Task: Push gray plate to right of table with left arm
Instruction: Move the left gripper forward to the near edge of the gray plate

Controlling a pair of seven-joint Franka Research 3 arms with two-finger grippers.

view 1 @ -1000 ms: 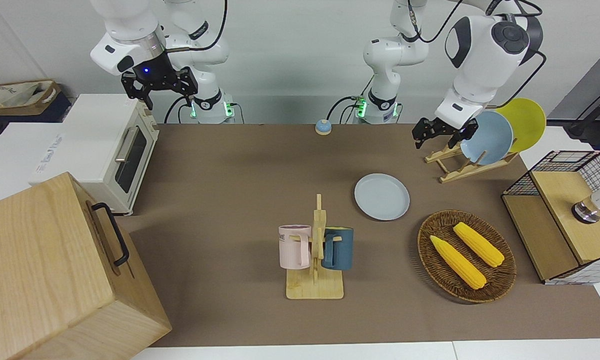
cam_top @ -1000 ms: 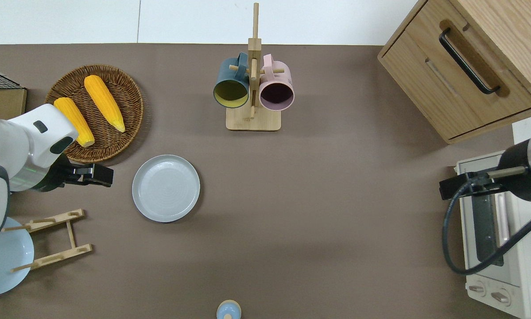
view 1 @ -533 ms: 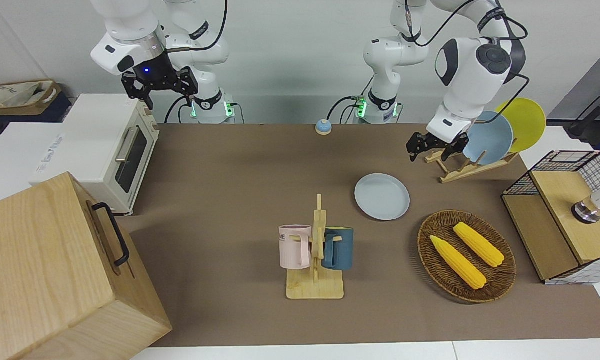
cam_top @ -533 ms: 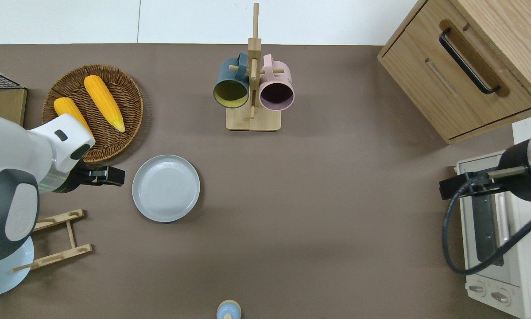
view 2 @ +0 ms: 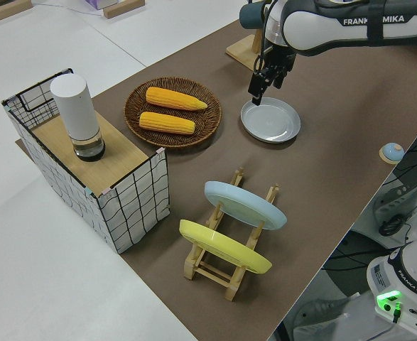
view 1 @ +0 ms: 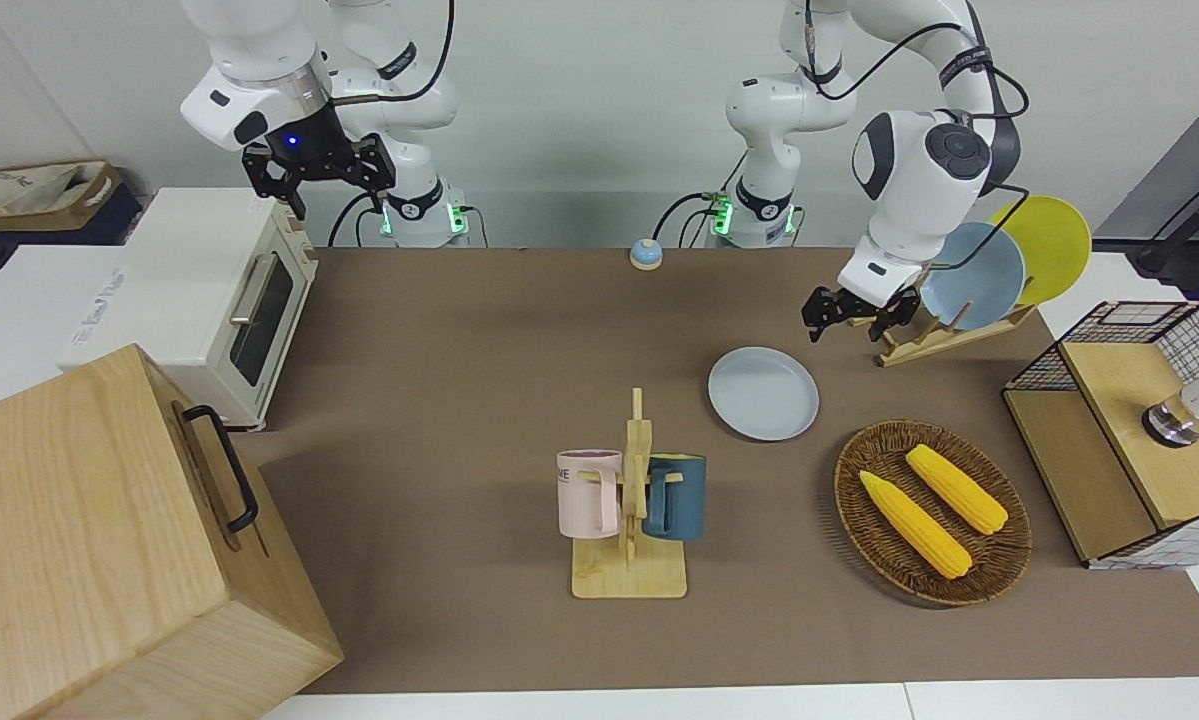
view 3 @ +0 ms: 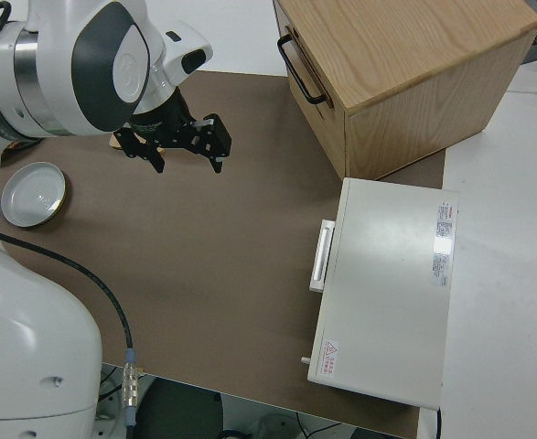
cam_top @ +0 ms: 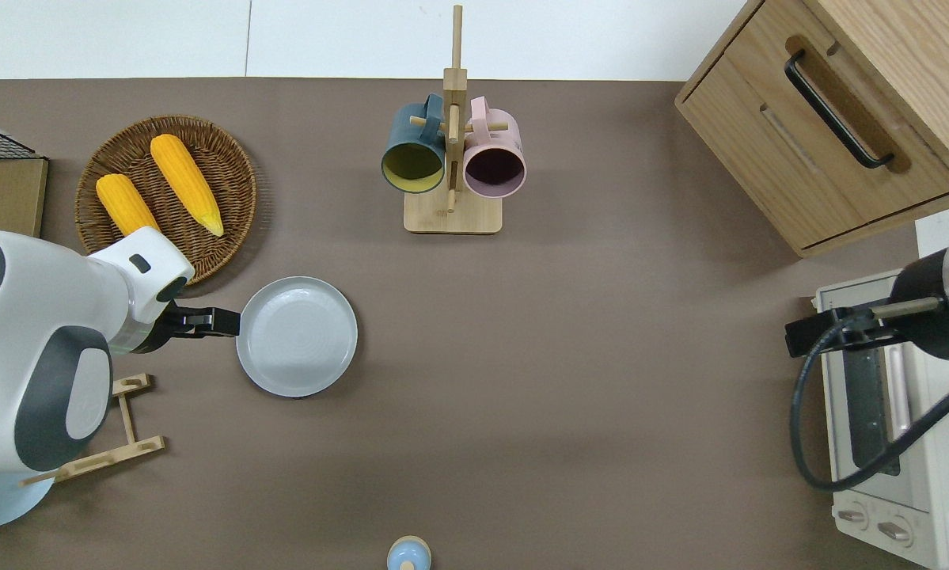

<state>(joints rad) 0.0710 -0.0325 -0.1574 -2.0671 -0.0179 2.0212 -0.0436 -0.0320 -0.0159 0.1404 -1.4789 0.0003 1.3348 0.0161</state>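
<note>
The round, shallow, pale gray-blue plate (cam_top: 297,336) lies flat on the matte brown table (cam_top: 569,380), left of centre in the overhead view and right of centre in the front view (view 1: 763,393). It sits between the round brown wicker basket (cam_top: 229,170) holding two yellow corn cobs (cam_top: 185,183) and the wooden dish rack (view 1: 934,330), which carries a sky-blue plate (view 1: 974,275) and a yellow plate (view 1: 1049,245) on edge. The wooden mug rack (cam_top: 453,214), with a dark teal mug (cam_top: 412,154) and a pink mug (cam_top: 494,158), stands at upper centre of the overhead view. The white left arm's black two-finger gripper (cam_top: 219,321) is high above the table near the plate's rim on the side toward the left arm's end of the table; in the overhead view its tip seems to meet the rim, though there is no actual contact. From the left side view the gripper (view 2: 259,84) hangs tip down well above the plate's edge, and whether its fingers are apart or together cannot be told. The right arm is parked, its gripper (view 3: 178,144) with fingers spread wide, holding nothing.
</note>
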